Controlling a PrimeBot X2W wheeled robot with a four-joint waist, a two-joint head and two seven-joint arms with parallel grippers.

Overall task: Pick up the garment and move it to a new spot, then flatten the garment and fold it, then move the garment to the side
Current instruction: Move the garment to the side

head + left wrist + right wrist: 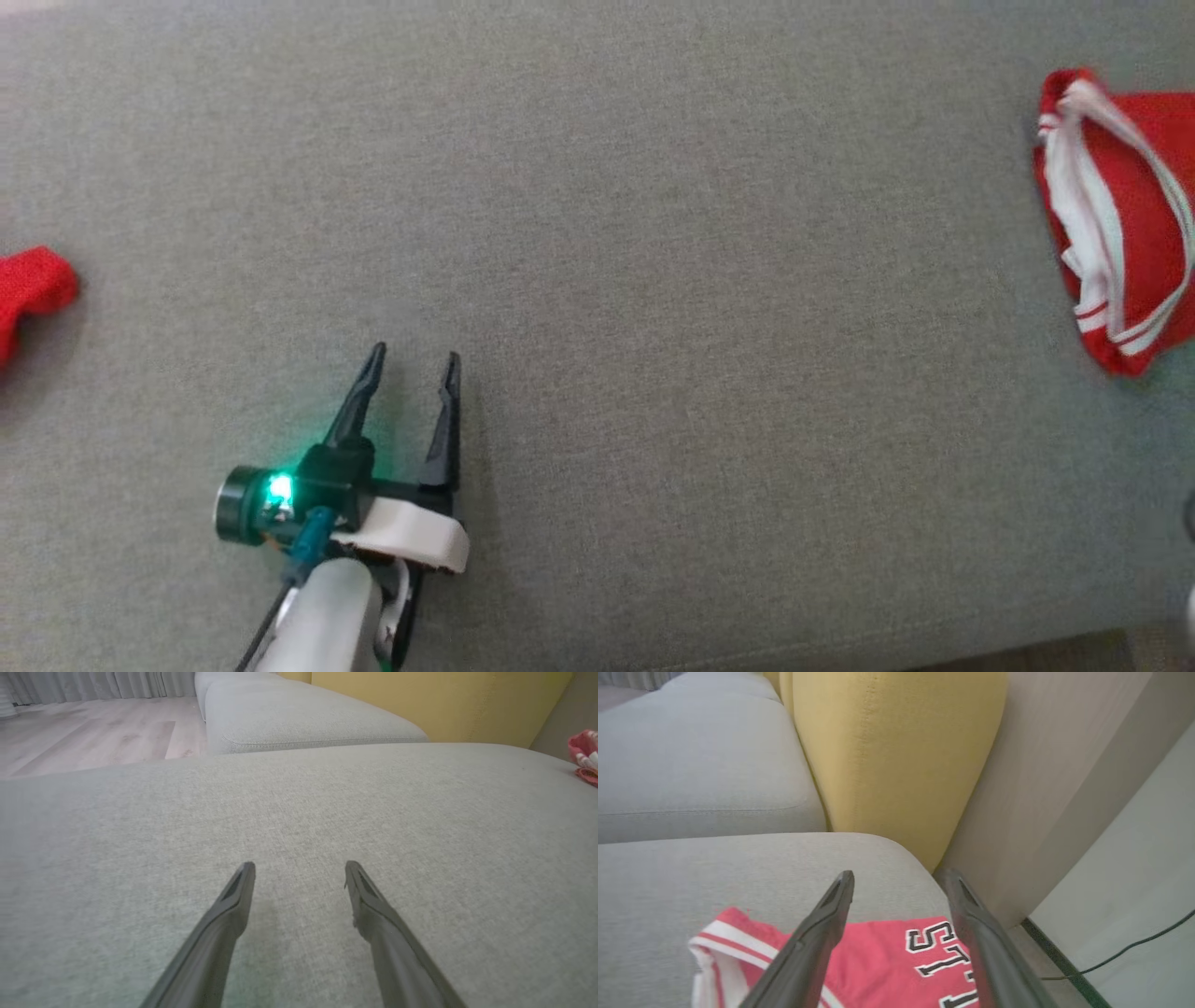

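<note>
The right gripper [899, 872] hangs spread wide, holding nothing. The folded jersey [887, 952] lies just beneath it, near the cushion [738, 872] edge. I'd lift straight up so nothing snags the cloth. The left gripper [415, 351], wide open and empty, sits well away from it.

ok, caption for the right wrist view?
Right gripper open over the red jersey at the corner of the grey cushion.

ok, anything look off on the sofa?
Two things. The red jersey sits at the right end of the cushion, lumpy, white trim bunched along one side, not a neat fold. A second red cloth lies crumpled at the far left.
</note>
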